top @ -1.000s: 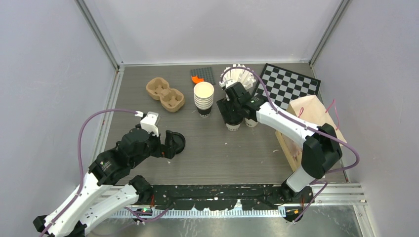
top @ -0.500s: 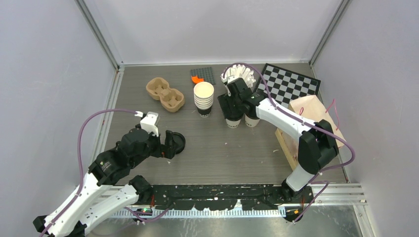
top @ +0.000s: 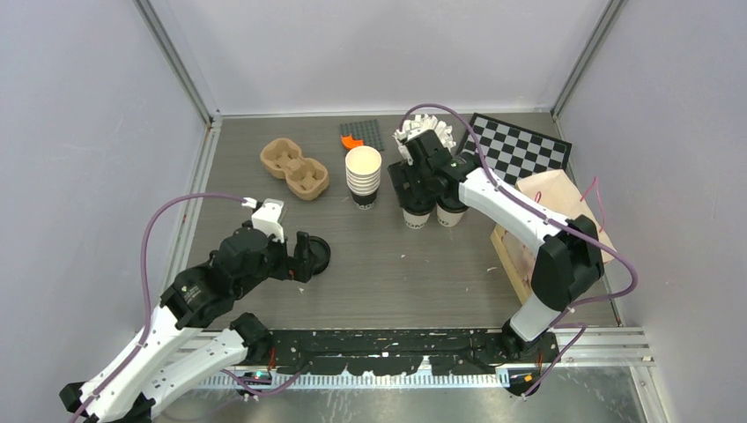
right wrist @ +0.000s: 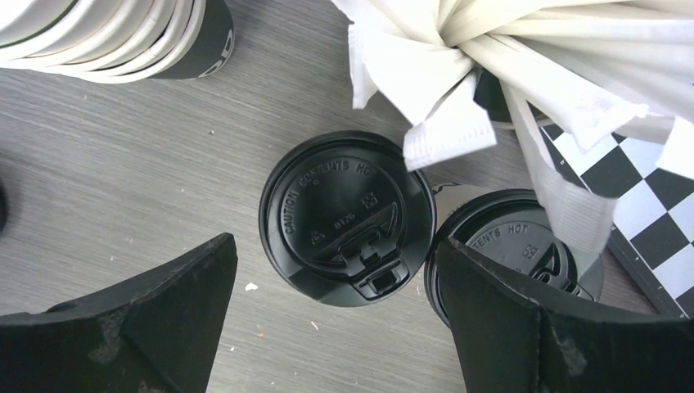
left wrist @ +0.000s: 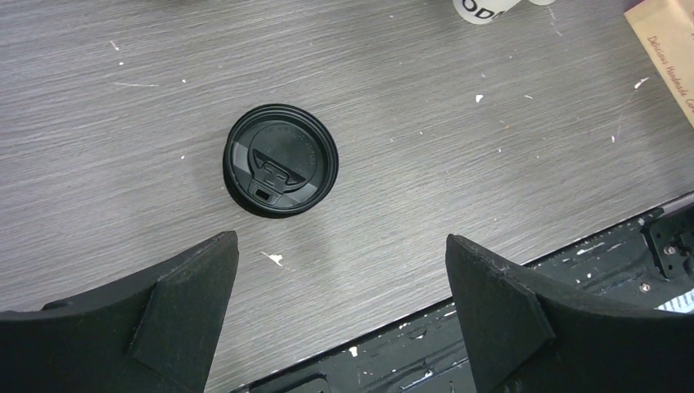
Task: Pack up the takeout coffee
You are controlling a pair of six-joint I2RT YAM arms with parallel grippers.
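Right claw apart above lidded cup; left claw apart over loose lid

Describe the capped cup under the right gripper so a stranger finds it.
Start at the checkerboard at far right. Two black-lidded cups stand by its left corner; the target cup is the one nearer the stack of lidless cups. Its lid shows whole, while its twin's lies partly under white paper wrappers.

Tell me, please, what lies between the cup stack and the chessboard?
In the top view, two lidded cups stand there. The open right gripper hangs above the left one, and a white paper bundle sits just beyond them.
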